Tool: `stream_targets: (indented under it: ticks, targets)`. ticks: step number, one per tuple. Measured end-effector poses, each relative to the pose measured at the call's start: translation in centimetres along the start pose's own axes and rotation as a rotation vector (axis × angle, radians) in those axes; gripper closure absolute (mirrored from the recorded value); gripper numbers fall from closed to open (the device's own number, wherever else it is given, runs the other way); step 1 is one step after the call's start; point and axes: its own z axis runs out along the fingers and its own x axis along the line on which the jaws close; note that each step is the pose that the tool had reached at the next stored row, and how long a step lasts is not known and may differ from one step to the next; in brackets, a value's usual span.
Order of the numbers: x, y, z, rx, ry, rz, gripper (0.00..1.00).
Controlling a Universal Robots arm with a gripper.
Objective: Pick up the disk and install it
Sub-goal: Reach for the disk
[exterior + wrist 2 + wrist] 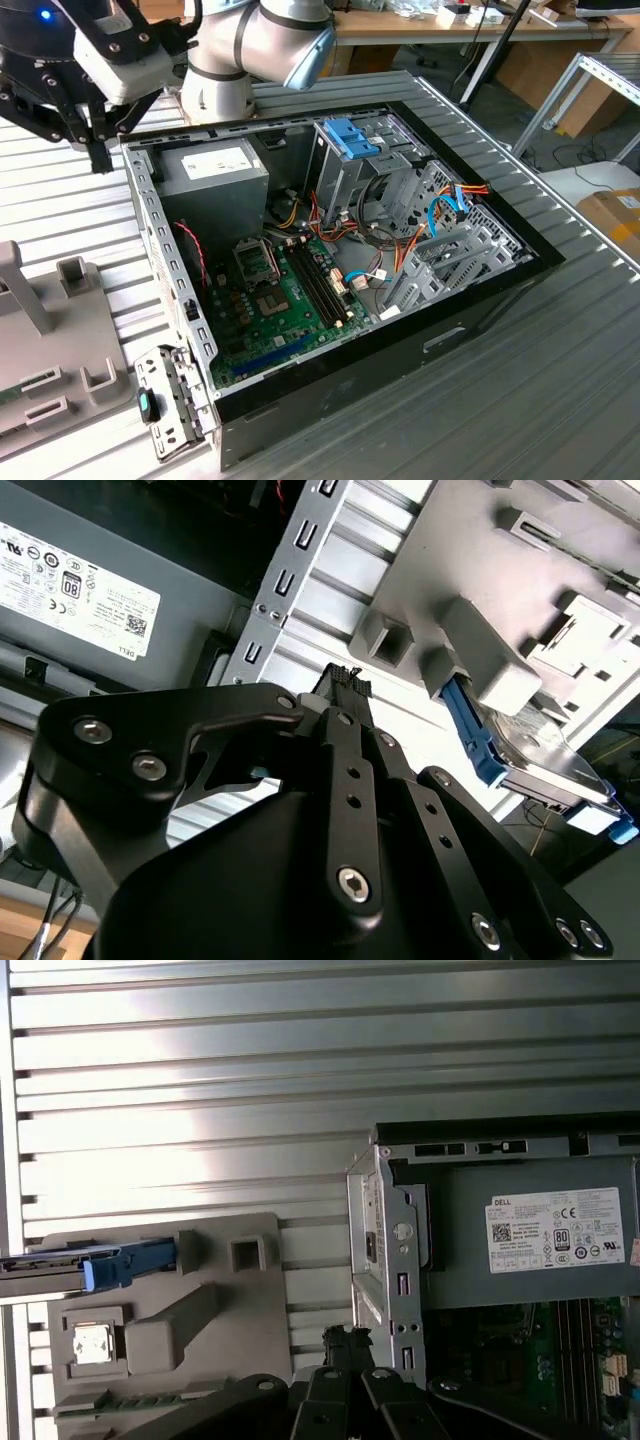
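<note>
Toward the near corner of the surface [520, 400] on the exterior view's left, a grey moulded holder [60, 330] is set. The disk [90, 1265] is lodged in a slot of that holder, apparently on edge, as is seen in the first wrist view; its blue bracket [470, 730] is seen along one long side in the second wrist view. Across the middle of the surface an open computer case [330, 390] is laid on its side; the motherboard [280, 300] is exposed on its floor, the power supply [215, 165] is fixed at its far corner, and a drive cage with a blue latch [350, 135] is mounted against its far wall. Farthest back, over the far corner on the exterior view's left, the hand [346, 1340] is carried by the arm [270, 40]; it is held above the bare strip of surface between the holder and the case wall. The hand is clenched on nothing, and the disk is not touched. The disk is judged to be stiff, fairly heavy for its bulk, smooth on its metal faces and easily harmed by a knock. It would best be taken across its two flat faces near the middle of the exposed edge, or across the bracket rails, with the connector end left alone.
</note>
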Motion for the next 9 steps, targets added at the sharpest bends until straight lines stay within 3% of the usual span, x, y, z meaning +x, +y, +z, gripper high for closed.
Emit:
stream_targets:
  ticks: [5,9]
  targets:
    - [1.39,-0.10,-0.04,0.0001,0.0001,0.000,0.89]
    - [1.58,-0.12,-0.05,0.0001,0.0000,0.000,0.89]
